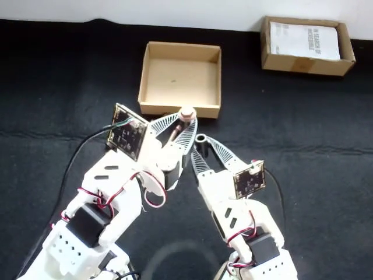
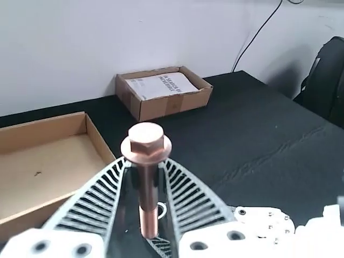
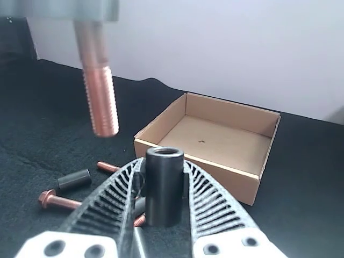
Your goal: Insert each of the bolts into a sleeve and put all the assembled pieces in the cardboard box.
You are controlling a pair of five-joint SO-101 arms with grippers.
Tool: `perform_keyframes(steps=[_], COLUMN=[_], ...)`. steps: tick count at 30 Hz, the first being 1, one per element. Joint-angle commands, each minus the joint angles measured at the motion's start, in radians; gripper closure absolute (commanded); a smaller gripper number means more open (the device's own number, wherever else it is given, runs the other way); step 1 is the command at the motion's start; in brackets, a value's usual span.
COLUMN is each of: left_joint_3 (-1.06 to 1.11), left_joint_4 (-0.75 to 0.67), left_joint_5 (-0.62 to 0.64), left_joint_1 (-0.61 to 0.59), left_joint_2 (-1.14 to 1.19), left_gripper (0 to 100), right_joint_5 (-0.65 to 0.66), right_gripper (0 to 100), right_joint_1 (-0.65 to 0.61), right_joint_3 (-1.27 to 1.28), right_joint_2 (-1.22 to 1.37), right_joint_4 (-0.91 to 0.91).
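My left claw (image 1: 186, 119) is pinching a copper bolt (image 2: 145, 141) by its shaft. The bolt's head pokes out past the claw tips and its thread end points down below the fingers. Just ahead of this claw sits the open cardboard box (image 1: 178, 108), very close to the tips, and I see no parts in it. My right claw (image 1: 201, 142) is just beside the left one, a little nearer to the arms. It is squeezed on a black sleeve (image 3: 164, 185), which stands up with its hole at the top. The bolt's thread end hangs higher than the sleeve and off to one side, not touching it. Down on the black surface (image 1: 52, 87) below the right claw lie a loose bolt (image 3: 56, 201), another bolt (image 3: 107, 166) and a short black sleeve (image 3: 74, 180) on its side. Far off past the right claw, well apart from it, is a second box (image 1: 291, 63) with a white paper (image 1: 304, 39) in it.
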Motion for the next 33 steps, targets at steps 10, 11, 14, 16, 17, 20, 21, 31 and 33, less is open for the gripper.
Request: perform_keyframes(steps=[10, 11, 14, 16, 17, 20, 21, 31, 33], left_joint_3=[0.088, 0.073, 0.022, 0.01, 0.012, 0.007, 0.005, -0.094, -0.094], left_joint_4=[-0.307, -0.304, -0.256, -0.238, -0.238, -0.247, -0.258, -0.322, -0.321], left_joint_5=[0.008, 0.008, 0.008, 0.008, 0.008, 0.008, 0.008, 0.009, 0.009], left_joint_1=[-0.01, -0.012, -0.01, -0.007, -0.007, -0.01, -0.01, 0.008, 0.013], left_joint_2=[-0.015, -0.015, -0.013, -0.012, -0.005, 0.041, 0.054, 0.193, 0.194], left_gripper=[99, 99, 99, 99, 99, 99, 99, 99, 99], right_joint_5=[0.002, 0.002, 0.002, 0.002, 0.002, 0.002, 0.002, 0.002, 0.002], right_gripper=[99.2, 99.2, 99.2, 99.2, 99.2, 99.2, 99.2, 99.2, 99.2], right_joint_1=[0.013, 0.013, 0.013, 0.013, 0.013, 0.012, 0.012, 0.01, 0.01], right_joint_3=[0.131, 0.131, 0.131, 0.131, 0.131, 0.131, 0.131, 0.131, 0.131], right_joint_2=[-0.018, -0.013, -0.013, -0.013, -0.013, -0.015, -0.013, -0.015, -0.016], right_joint_4=[-0.088, -0.102, -0.111, -0.111, -0.111, -0.111, -0.11, -0.11, -0.11])
